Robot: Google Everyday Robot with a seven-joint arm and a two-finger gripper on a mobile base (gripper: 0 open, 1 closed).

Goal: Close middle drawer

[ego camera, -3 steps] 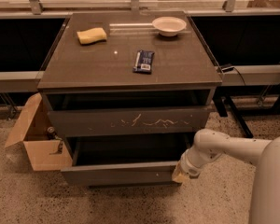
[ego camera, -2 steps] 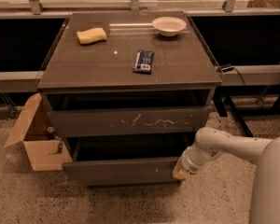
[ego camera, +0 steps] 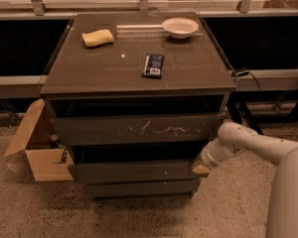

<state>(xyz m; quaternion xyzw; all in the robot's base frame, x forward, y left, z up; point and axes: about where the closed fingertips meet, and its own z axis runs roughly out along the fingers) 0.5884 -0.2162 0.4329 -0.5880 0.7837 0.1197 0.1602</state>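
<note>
Your gripper (ego camera: pixel 200 168) touches the smooth, dark grey middle drawer (ego camera: pixel 134 172) at its 3 o'clock end
You cannot tell its grip; the drawer sits further in than before

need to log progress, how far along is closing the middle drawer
Nothing looks finished yet: the middle drawer juts out ahead of the lowest panel, with a dark gap above its front. In hand: the gripper sits at the right end of the drawer front, seemingly placed to push. Left: slide the drawer in until flush.
</note>
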